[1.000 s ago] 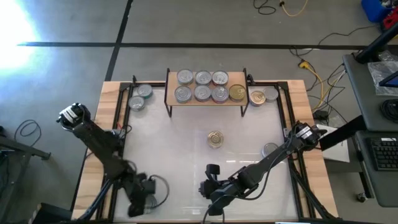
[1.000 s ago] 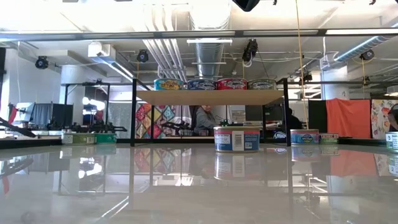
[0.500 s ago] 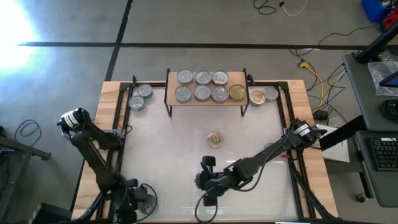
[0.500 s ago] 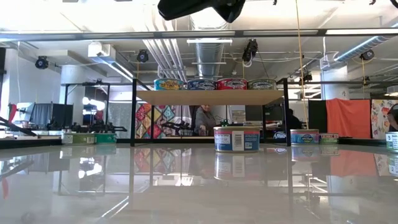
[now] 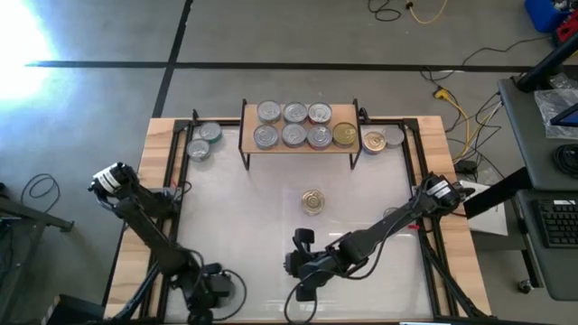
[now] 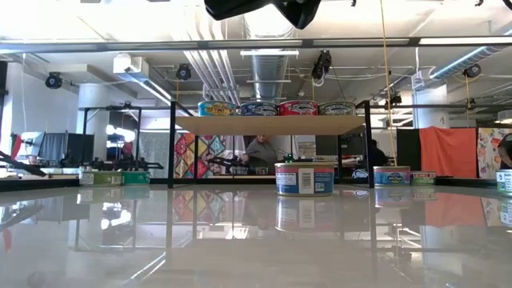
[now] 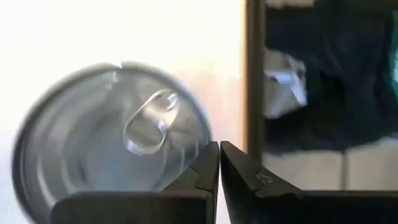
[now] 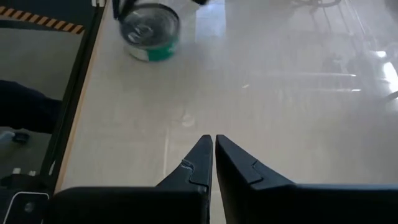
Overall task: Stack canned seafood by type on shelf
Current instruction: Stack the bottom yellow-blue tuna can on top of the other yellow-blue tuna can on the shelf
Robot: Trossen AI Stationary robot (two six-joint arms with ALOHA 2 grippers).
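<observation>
both end effectors are closed: left end effector (image 7: 219,163) holding a silver tin (image 7: 109,137), right end effector (image 8: 213,155) empty above the desk (image 8: 298,118).

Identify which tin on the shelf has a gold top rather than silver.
The gold-topped tin at the right end of the front row on the shelf. The six other tins there are silver-topped.

This is a robotics lab or workshop in an industrial building. The low view shows exposed silver ceiling ducts (image 6: 268,60), strip lights and black metal equipment frames (image 6: 112,136), with a seated person (image 6: 260,154) at work far behind. The high view shows a bare grey concrete floor (image 5: 298,32) marked with dark tape, loose yellow cables (image 5: 456,113), and a grey desk with a black keyboard (image 5: 562,222).
</observation>
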